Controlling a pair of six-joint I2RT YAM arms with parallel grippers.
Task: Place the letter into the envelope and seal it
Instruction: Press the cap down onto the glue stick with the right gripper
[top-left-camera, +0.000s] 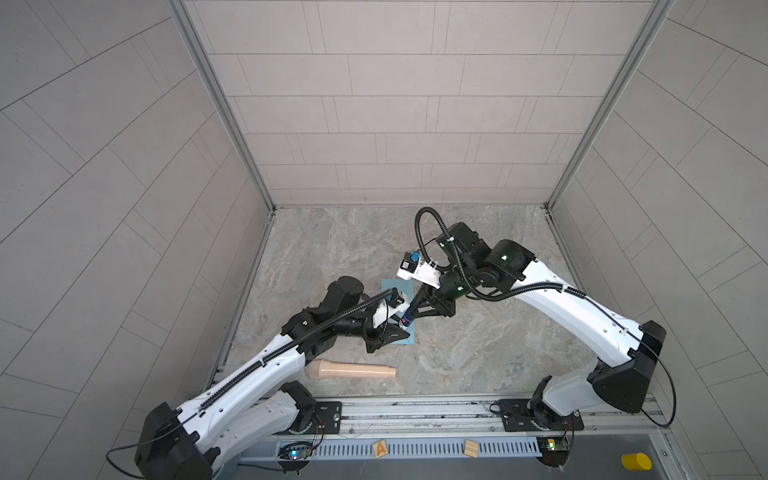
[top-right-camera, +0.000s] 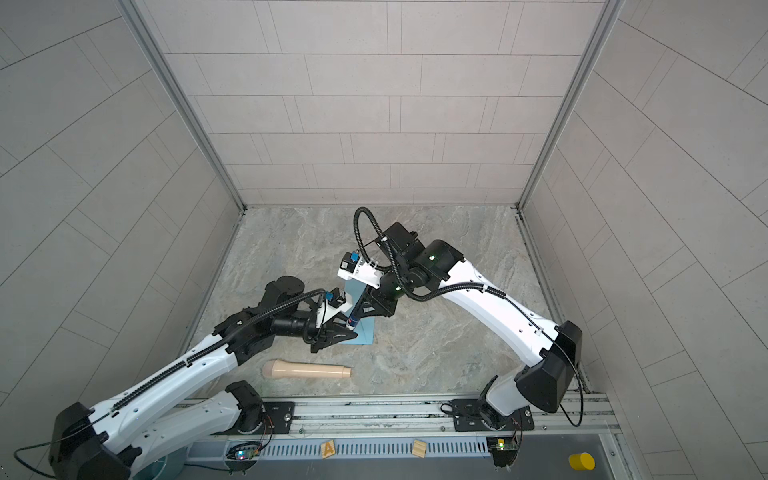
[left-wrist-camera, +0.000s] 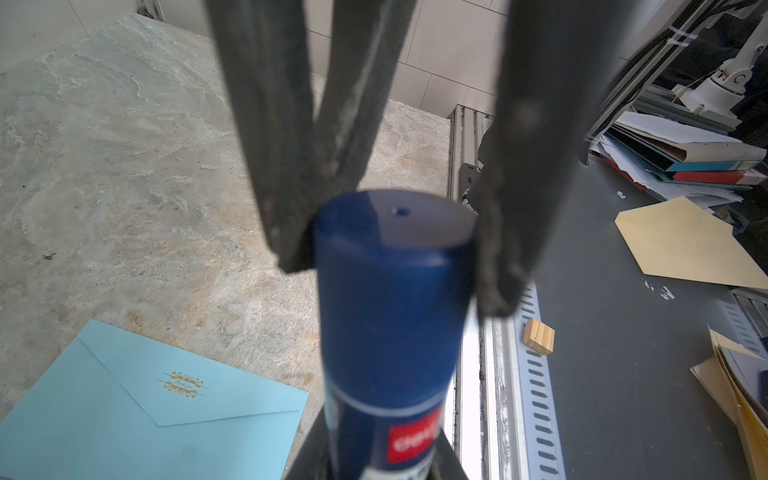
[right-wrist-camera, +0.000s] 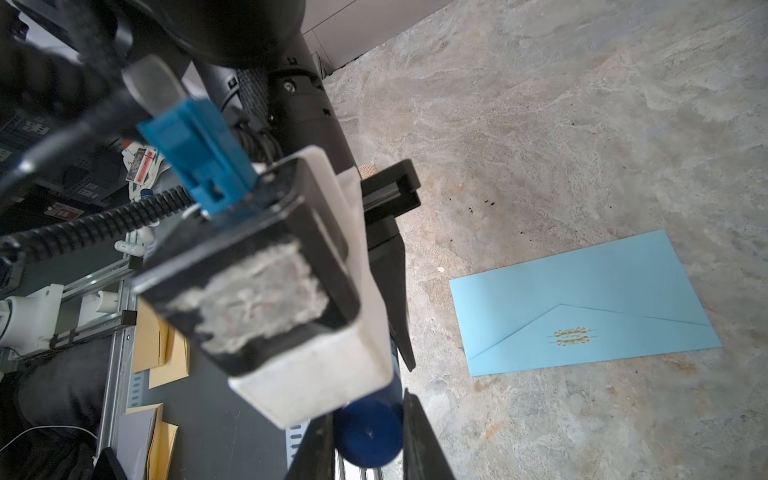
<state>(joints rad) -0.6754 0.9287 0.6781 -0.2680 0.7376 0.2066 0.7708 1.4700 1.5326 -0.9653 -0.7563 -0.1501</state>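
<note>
Left tool (left-wrist-camera: 378, 457) clamped on glue stick (left-wrist-camera: 390, 353) body; right tool (left-wrist-camera: 395, 278) clamped on its cap (left-wrist-camera: 395, 245). Envelope (left-wrist-camera: 124, 415) flat mid-surface (left-wrist-camera: 124, 187), flap folded down.

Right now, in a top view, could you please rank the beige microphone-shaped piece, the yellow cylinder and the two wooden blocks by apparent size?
1. beige microphone-shaped piece
2. yellow cylinder
3. lettered wooden block, plain wooden block: alike.

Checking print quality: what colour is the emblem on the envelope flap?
Gold emblem on the light blue envelope; clearest in left wrist view.
</note>
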